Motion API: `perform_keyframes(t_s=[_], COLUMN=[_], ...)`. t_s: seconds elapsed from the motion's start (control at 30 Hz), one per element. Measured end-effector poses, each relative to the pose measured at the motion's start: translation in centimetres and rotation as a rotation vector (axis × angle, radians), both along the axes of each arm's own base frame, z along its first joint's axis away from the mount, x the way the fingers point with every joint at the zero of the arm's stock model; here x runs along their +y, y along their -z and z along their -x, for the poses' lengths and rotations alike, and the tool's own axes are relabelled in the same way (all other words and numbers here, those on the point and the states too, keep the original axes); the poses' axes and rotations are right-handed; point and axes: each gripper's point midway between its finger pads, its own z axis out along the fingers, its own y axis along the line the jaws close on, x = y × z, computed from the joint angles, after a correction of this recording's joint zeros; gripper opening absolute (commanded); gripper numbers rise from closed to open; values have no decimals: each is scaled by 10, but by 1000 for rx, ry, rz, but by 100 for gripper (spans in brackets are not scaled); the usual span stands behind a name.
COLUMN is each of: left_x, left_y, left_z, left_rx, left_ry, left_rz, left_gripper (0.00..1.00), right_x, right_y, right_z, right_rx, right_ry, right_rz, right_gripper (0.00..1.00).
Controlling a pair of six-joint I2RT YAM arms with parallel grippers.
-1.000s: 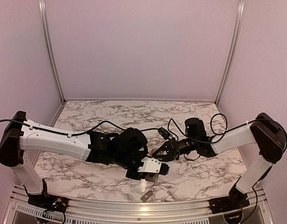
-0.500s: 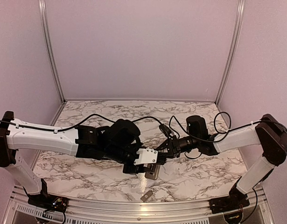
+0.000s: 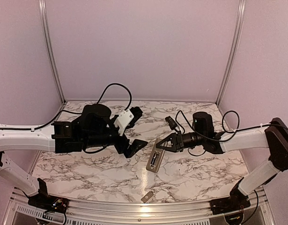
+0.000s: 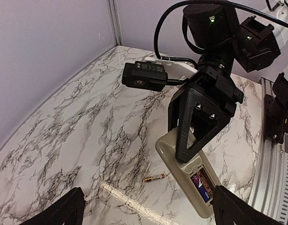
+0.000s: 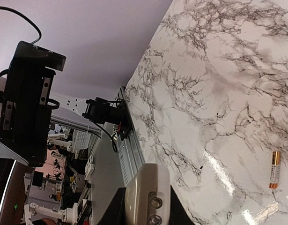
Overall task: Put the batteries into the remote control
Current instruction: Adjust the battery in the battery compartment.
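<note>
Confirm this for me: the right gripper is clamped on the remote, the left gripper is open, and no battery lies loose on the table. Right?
Not quite: one battery lies loose on the table beside the remote control, as the left wrist view shows. The rest holds: the right gripper is clamped on the remote control and the left gripper is open.

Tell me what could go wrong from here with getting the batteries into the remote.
1. The loose battery lies bare on the marble table beside the remote control. Being round, it may roll away when the open left gripper reaches for it.
2. The right gripper clamps the remote control at one end only, so pressing a cell in could twist it.
</note>
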Motion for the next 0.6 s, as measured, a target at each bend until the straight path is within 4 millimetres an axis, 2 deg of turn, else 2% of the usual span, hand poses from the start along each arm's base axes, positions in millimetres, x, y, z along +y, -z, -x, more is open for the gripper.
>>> perform_keyframes(t_s=[0.07, 0.17, 0.3, 0.43, 0.6], left_x=[-6, -18, -34, -43, -51], left_y=[5, 21, 50, 67, 75], left_z=[-8, -10, -10, -8, -7], left_rx=[78, 181, 307, 381, 425], left_ry=[-31, -45, -56, -57, -49], left_rz=[20, 33, 6, -13, -26], left_gripper=[98, 85, 71, 63, 57], right_x=[-2, -5, -8, -10, -10], right_y=[-7, -12, -15, -15, -14], right_z=[-2, -6, -10, -15, -16], right_rx=[-39, -80, -112, -122, -121], right_ry=[15, 39, 69, 96, 107], right_rz=[-5, -2, 9, 19, 24], right_gripper=[0, 0, 0, 0, 0])
